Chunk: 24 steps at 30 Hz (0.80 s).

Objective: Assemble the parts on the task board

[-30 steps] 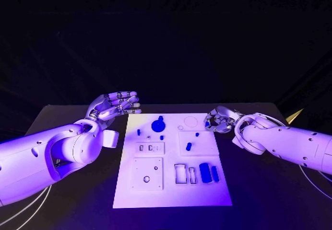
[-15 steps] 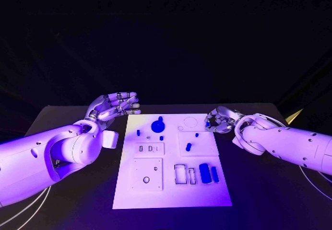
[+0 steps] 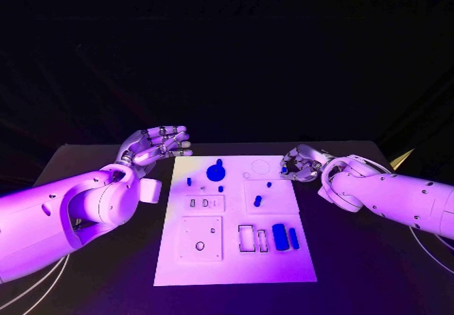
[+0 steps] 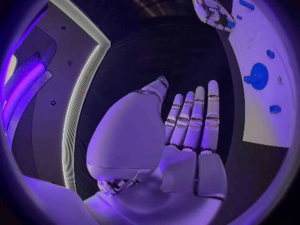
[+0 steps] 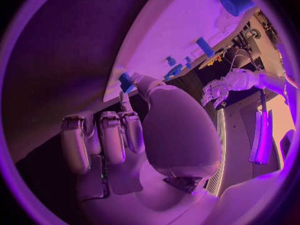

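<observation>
The white task board (image 3: 237,266) lies in the middle of the black table. On it are a round blue part (image 3: 216,172), several small blue pegs such as one (image 3: 257,201), and two longer blue parts (image 3: 280,236) near the front right. My right hand (image 3: 303,164) hovers at the board's far right edge and pinches a small blue part (image 5: 125,81) between thumb and a finger; the other fingers are curled. My left hand (image 3: 156,146) is raised beside the board's far left corner, fingers straight and apart, holding nothing. The left wrist view shows the board (image 4: 262,115) and round part (image 4: 257,76).
Recessed slots and holes (image 3: 246,237) mark the board's near half. Bare black table (image 3: 369,262) lies on both sides of the board. My left forearm (image 3: 85,210) takes up the table's left side, and my right forearm (image 3: 397,197) the right side.
</observation>
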Each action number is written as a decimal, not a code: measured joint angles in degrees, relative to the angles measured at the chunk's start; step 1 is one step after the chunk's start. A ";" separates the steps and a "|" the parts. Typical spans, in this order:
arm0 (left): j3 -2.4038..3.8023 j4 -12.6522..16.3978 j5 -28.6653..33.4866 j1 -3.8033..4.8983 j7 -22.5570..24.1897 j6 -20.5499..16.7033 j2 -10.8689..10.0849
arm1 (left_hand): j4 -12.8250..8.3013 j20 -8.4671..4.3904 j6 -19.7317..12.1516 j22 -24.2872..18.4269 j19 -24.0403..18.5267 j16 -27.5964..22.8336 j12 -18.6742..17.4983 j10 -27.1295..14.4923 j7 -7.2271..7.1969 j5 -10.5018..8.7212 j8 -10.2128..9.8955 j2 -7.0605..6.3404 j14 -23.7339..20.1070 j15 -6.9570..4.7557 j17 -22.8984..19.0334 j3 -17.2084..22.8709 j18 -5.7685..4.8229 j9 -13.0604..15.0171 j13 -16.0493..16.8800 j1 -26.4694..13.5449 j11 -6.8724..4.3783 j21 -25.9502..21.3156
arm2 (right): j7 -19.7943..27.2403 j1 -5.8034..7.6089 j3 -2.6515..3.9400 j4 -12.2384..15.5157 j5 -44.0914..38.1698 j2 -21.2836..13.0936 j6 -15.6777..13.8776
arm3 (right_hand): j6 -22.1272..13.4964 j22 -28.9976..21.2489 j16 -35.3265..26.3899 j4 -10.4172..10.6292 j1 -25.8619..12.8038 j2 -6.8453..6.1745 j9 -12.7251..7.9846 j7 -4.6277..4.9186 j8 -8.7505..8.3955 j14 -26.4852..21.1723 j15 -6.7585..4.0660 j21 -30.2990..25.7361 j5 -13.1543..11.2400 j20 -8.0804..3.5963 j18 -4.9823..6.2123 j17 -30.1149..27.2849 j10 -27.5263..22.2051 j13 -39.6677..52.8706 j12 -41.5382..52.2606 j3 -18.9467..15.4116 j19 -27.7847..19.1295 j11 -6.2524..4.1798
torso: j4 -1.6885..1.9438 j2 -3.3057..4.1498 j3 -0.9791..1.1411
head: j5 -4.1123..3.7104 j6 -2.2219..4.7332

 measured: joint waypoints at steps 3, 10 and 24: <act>0.00 0.00 0.00 0.00 0.00 0.00 -0.01 | 0.00 0.00 0.00 0.00 0.00 0.00 0.00 0.00 0.00 0.00 0.00 0.00 0.00 0.00 0.00 0.00 0.00 0.00 0.00 0.00 0.00 0.00 | -0.06 -0.01 0.00 0.00 -0.05 -0.05 -0.02 | 0.00 0.00 0.00 0.00 0.00 0.00 0.00 0.00 0.00 0.00 0.00 0.00 0.00 0.00 0.00 0.00 0.00 0.00 0.00 0.00 0.00 0.00 | -0.01 -0.01 0.00 | -0.03 -0.01; 0.00 0.00 0.00 0.00 -0.01 0.00 -0.02 | 0.00 0.00 0.00 0.00 0.00 0.00 0.00 0.00 0.00 0.00 0.00 0.00 0.00 0.00 -0.01 0.00 0.00 0.00 0.00 0.00 0.00 0.00 | -0.17 -0.06 0.00 0.00 -0.16 -0.08 0.00 | 0.00 0.00 0.00 0.00 -0.24 0.24 0.00 0.00 0.00 0.00 0.00 0.00 0.00 0.00 0.00 0.00 0.00 -0.01 0.00 0.00 0.00 0.00 | -0.01 -0.01 0.01 | -0.04 -0.03; 0.00 -0.05 0.00 0.00 -0.01 0.01 -0.03 | 0.00 0.00 0.00 -0.01 0.00 0.00 0.00 0.00 0.00 0.00 0.00 0.00 0.00 0.00 -0.01 0.00 0.00 0.00 0.00 0.00 0.00 0.00 | -0.26 -0.11 0.00 0.06 -0.34 -0.18 0.03 | 3.64 -0.01 0.00 -0.79 -1.22 1.23 1.02 -1.36 2.56 -0.12 -0.35 0.00 0.00 0.00 0.00 0.00 -0.05 -0.01 0.31 0.97 0.00 -0.62 | -0.02 -0.01 0.03 | -0.07 -0.11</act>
